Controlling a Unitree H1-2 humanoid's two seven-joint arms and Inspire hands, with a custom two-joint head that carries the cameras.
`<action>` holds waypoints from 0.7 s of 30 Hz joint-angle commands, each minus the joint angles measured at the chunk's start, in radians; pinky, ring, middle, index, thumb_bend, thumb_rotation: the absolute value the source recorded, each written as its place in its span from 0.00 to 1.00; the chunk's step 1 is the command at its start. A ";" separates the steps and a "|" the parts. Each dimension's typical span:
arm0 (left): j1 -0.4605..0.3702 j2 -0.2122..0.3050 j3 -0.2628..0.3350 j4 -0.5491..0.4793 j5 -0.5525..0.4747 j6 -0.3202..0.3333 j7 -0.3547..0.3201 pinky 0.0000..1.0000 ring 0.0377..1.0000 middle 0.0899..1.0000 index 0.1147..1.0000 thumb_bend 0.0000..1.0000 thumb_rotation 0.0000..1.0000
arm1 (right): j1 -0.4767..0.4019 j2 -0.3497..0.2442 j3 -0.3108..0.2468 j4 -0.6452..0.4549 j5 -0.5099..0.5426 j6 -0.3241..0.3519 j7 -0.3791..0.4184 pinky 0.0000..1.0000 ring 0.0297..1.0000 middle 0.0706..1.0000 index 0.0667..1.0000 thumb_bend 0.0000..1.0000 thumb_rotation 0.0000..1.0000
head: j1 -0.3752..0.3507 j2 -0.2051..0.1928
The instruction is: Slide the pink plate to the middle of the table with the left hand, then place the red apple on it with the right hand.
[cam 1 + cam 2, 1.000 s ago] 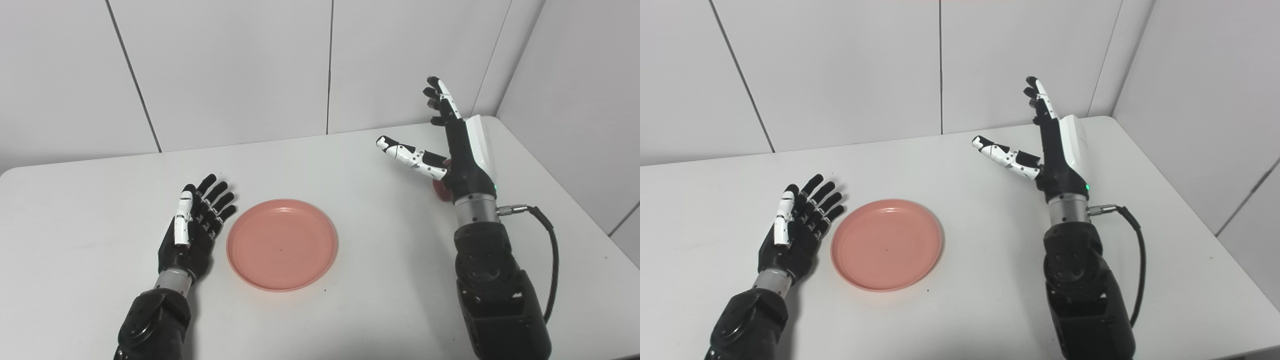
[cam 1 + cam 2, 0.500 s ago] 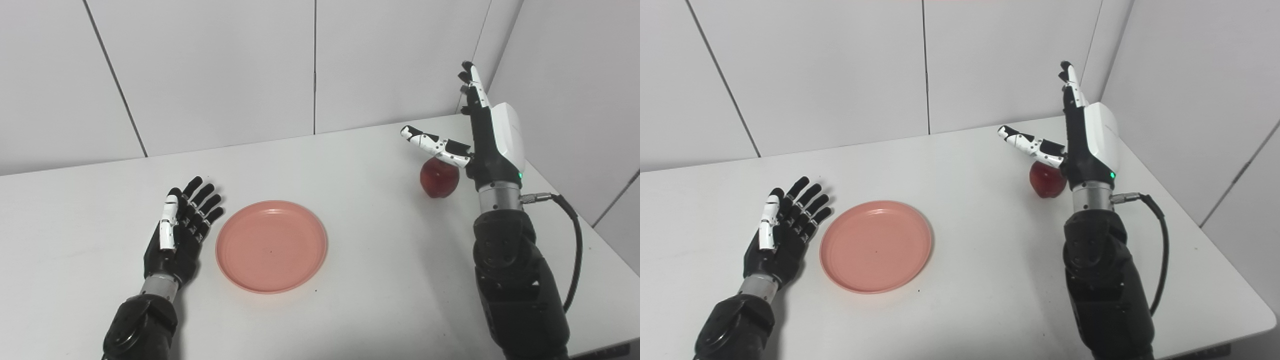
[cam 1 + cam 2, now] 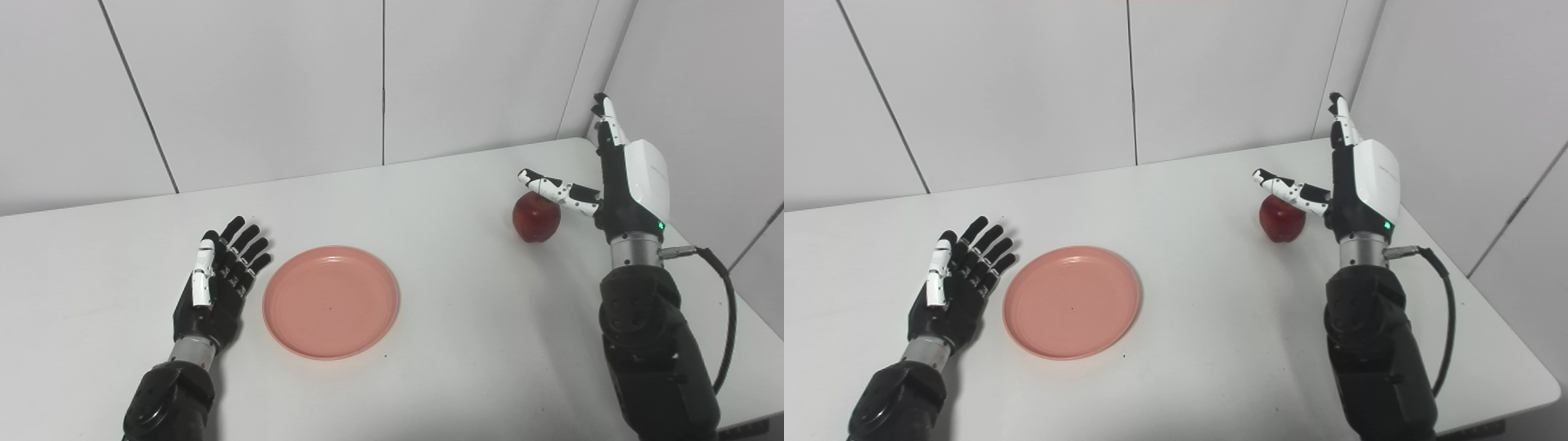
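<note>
Over the last second the open right hand (image 3: 618, 184) has swung out beside the red apple (image 3: 536, 217), empty, while the pink plate (image 3: 331, 301) waits mid-tabletop by the open left hand (image 3: 214, 288).

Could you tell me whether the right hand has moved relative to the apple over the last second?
Yes. The right hand has shifted rightward off the red apple, which it hid before; the apple now shows fully, left of the palm, under the thumb.
</note>
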 commanded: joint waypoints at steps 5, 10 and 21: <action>0.014 0.016 0.001 0.033 0.001 0.037 0.009 0.87 0.87 0.87 0.86 0.37 1.00 | -0.016 -0.030 -0.012 0.044 -0.006 -0.010 -0.019 0.76 0.88 0.92 0.98 1.00 0.55 | 0.000 0.002; 0.015 0.016 0.003 0.027 -0.003 0.046 0.013 0.87 0.87 0.87 0.86 0.37 1.00 | -0.020 -0.037 -0.008 0.114 0.003 -0.028 -0.032 0.77 0.88 0.92 0.97 1.00 0.55 | 0.002 0.005; 0.020 0.018 0.000 0.021 0.001 0.046 0.019 0.86 0.86 0.87 0.86 0.37 1.00 | -0.037 -0.051 0.030 0.191 0.031 -0.024 -0.015 0.75 0.88 0.93 0.98 1.00 0.56 | 0.005 0.012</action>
